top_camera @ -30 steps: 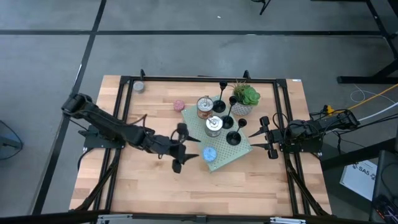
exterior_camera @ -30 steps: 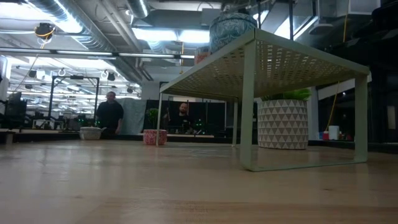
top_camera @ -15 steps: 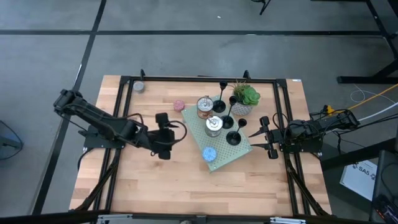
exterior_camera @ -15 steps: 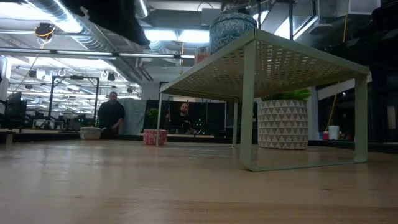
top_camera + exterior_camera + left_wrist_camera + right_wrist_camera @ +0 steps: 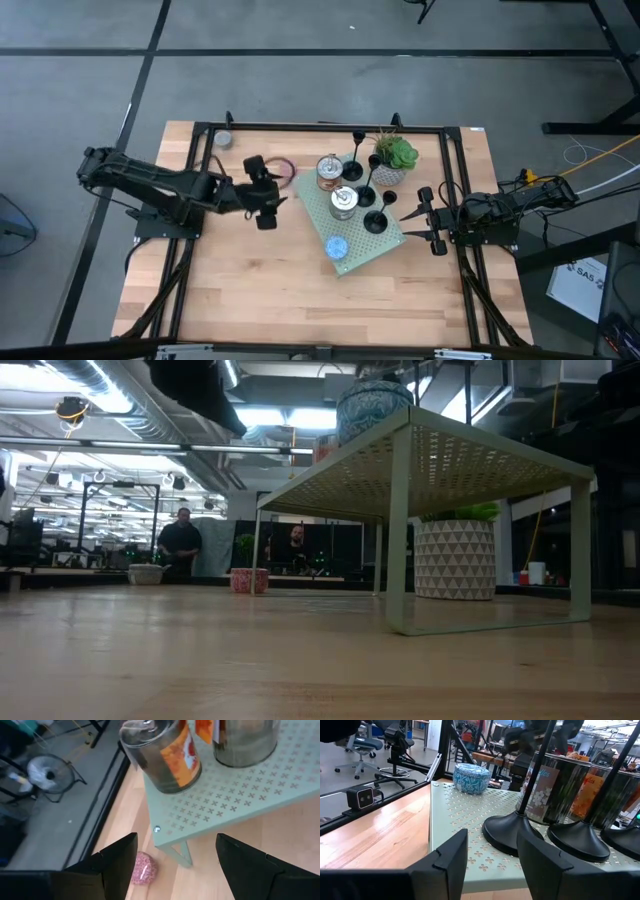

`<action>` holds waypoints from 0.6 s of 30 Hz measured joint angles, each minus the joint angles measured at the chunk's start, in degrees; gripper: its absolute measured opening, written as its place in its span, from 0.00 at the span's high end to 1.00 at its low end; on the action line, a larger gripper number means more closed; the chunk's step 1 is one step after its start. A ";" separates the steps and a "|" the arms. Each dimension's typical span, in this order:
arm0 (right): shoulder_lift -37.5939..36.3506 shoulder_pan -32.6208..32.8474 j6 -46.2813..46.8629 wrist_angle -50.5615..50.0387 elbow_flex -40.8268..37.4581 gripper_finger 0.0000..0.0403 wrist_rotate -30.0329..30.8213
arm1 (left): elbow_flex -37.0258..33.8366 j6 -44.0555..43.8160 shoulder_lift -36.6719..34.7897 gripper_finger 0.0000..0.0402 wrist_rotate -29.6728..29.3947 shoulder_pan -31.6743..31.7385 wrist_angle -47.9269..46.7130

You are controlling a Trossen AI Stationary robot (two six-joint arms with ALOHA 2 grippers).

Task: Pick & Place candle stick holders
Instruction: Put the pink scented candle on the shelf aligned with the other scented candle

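Three black candle stick holders (image 5: 352, 170) (image 5: 366, 196) (image 5: 376, 222) stand upright by their round bases on a pale green perforated shelf (image 5: 365, 245). Their bases (image 5: 512, 834) (image 5: 577, 841) fill the right wrist view. My left gripper (image 5: 262, 192) hovers open over the wood left of the shelf, pointing at it, next to a pink candle (image 5: 287, 170). Nothing is between its fingers (image 5: 175, 865). My right gripper (image 5: 431, 220) waits open at the shelf's right side, also empty (image 5: 490, 865).
Two shiny tins (image 5: 329, 172) (image 5: 343, 202) and a blue candle (image 5: 336, 247) also sit on the shelf. A potted plant (image 5: 392, 158) stands behind it. A grey candle (image 5: 222, 140) lies at the far left. Bare wood lies toward the near edge (image 5: 300, 300).
My left gripper has drawn back from the shelf's near left corner toward the table's left and far edges, staying at about the same height and tipping up from pointing down toward level. Its fingers have stayed open.
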 joint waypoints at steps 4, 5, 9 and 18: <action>0.01 -0.01 0.02 0.02 0.01 0.57 0.00 | -2.02 1.05 -2.85 0.34 5.57 4.57 0.09; 0.00 0.00 0.02 0.00 0.01 0.57 0.00 | -2.81 1.03 -3.64 0.34 6.23 5.70 -0.08; 0.00 0.00 0.01 0.01 0.00 0.57 0.00 | -5.98 1.05 -6.89 0.34 7.48 10.40 0.70; 0.00 -0.02 0.01 0.01 0.00 0.57 0.00 | -13.58 -1.34 -9.01 0.34 8.83 22.27 7.05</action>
